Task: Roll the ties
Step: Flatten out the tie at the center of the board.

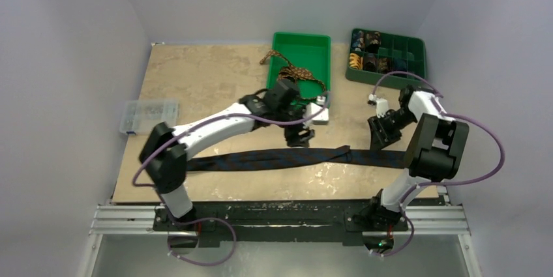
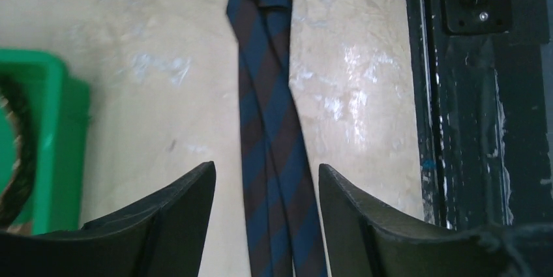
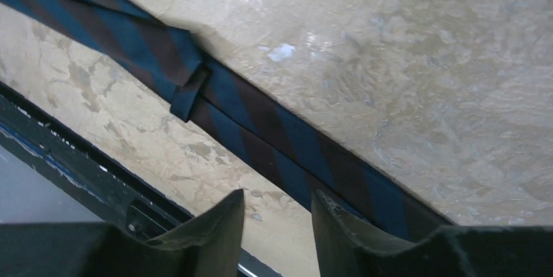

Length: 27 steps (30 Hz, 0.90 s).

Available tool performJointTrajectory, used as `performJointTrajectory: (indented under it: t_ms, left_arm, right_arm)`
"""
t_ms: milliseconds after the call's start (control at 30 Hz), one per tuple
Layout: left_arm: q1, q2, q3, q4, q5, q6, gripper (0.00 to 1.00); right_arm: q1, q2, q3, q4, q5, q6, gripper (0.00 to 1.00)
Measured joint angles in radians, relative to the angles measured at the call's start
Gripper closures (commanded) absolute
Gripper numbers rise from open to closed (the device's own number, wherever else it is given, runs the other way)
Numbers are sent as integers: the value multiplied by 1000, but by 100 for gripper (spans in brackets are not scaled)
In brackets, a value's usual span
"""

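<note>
A long, narrow navy-and-brown striped fabric necktie (image 1: pixel 280 158) lies flat and unrolled across the near part of the beige speckled tabletop (image 1: pixel 195 75). It runs left to right just ahead of the black mounting rail (image 1: pixel 274 210). In the right wrist view its small keeper loop (image 3: pixel 189 94) shows on the upper face.

The left gripper (image 1: pixel 300 137) hangs above the necktie's middle stretch. In its wrist view the black fingers (image 2: pixel 169 218) stand apart with the fabric running between them, and the hand is well above the tie, so nothing is pinched. The right gripper (image 1: pixel 383 135) hovers near the necktie's right portion. Its fingers (image 3: pixel 215 225) are parted by a narrower gap showing bare table, and the tie passes under one finger.

At the far edge a bright green plastic tray (image 1: pixel 319 49) holds a loosely heaped brown patterned tie (image 1: pixel 293 72). To its right, a dark green compartment box (image 1: pixel 417 49) holds small rolled coils (image 1: pixel 368 62). A clear plastic lidded case (image 1: pixel 149 115) sits at the table's left edge.
</note>
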Motion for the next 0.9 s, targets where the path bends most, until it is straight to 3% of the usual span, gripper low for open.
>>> performJointTrajectory:
  t_ms: [200, 367, 900]
  left_arm:
    - [-163, 363, 270, 19, -47, -92, 58]
    - [-211, 530, 370, 51, -101, -184, 62]
    - [-229, 614, 387, 74, -194, -236, 75]
  right_arm:
    - [-54, 49, -28, 27, 18, 31, 68]
    - [-54, 77, -32, 68, 27, 63, 69]
    - [-55, 79, -64, 105, 48, 72, 70]
